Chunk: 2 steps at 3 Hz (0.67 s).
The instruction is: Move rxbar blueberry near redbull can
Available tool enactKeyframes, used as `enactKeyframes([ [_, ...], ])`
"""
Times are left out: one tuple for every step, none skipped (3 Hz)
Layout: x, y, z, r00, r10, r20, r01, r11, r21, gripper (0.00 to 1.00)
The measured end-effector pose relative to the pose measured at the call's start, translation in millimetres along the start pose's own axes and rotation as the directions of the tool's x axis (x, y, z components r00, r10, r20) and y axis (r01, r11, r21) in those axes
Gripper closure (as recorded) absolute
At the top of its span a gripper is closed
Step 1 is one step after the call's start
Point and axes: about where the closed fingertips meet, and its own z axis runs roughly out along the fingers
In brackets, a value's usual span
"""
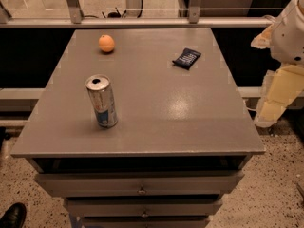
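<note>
Camera view: rxbar blueberry (186, 58) lies on table (156, 108), well apart from tool (271, 109); tool state unclear.

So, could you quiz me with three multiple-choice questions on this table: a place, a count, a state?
1. Where is the rxbar blueberry? A) on the floor B) far right of the table C) near left corner
2. How many things sit on the table? A) two B) three C) five
3. The redbull can is: A) upright B) tipped over C) crushed flat
Answers: 1 B, it lies far right; 2 B, bar, can, orange; 3 A, its top faces up. The end effector hangs beyond the table's right edge.
</note>
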Motion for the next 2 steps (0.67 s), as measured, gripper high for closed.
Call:
enactKeyframes([
  [-1,-1,-1,1.0,0.0,0.003,0.0,1.0,0.004,0.0],
  [-20,-30,19,0.997,0.039,0.062,-0.041,0.9988,0.026,0.0],
])
